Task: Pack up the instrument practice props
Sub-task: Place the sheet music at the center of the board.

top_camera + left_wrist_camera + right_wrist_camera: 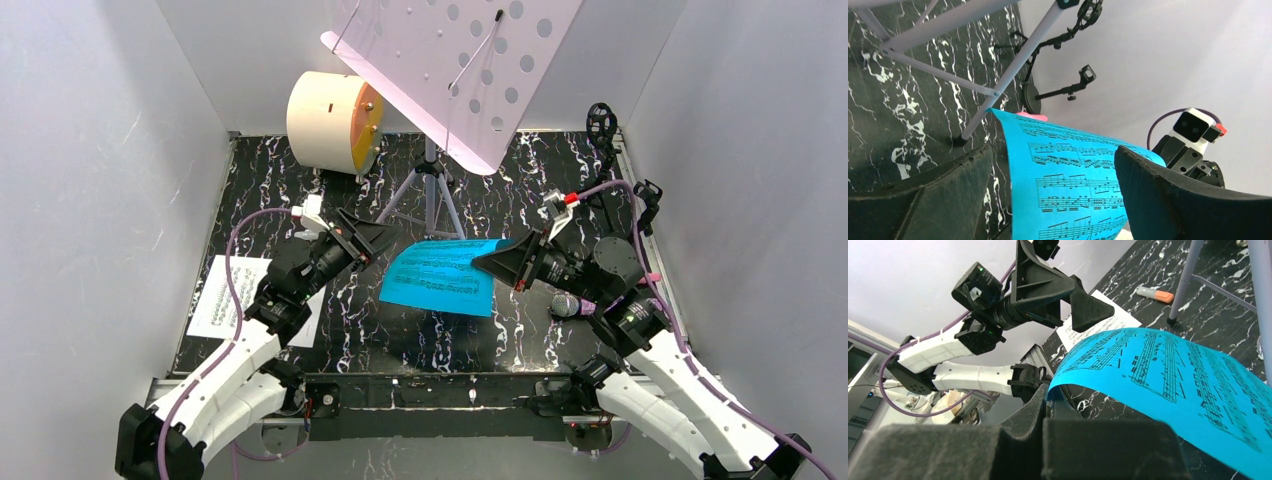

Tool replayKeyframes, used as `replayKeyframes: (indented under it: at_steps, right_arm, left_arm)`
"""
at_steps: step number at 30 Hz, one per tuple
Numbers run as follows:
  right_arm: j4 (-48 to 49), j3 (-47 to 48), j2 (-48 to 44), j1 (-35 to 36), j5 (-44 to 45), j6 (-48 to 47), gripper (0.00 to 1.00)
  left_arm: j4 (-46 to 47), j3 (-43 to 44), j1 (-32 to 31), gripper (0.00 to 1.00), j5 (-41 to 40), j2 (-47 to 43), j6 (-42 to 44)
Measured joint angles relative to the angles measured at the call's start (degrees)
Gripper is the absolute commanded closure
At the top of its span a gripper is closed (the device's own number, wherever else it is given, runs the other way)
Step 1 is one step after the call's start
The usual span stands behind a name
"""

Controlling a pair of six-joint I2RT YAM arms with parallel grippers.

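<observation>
Blue sheet-music page (440, 277) was held in the air above mid-table, in front of the lilac music rack (460, 60). Its long axis ran across the table from right to left, staves along it. Its right end was pinched in the right gripper (483, 262), jaws closed flat on the paper's edge. The page bowed upward from that grip and pointed toward the left gripper (388, 237). That gripper's jaws stood wide apart at the page's left end, holding nothing. White sheet-music page (215, 300) lay flat on the table (400, 340) beside the left arm. Purple microphone (567, 305) lay by the right arm. Cream drum (335, 122) stood rear left.
</observation>
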Motion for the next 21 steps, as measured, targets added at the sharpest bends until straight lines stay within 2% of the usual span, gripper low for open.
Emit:
replayKeyframes:
  at_steps: [12, 21]
  right_arm:
    - [0.2, -0.8, 1.8, 0.0, -0.4, -1.9, 0.99]
    - [2.3, -0.8, 1.9, 0.0, -0.9, -3.3, 0.99]
  left_arm:
    - [0.6, -0.3, 0.0, 0.12, 8.4, 2.5, -1.4]
    - [-0.4, -5.0, 0.0, 0.12, 11.7, 2.6, -1.8]
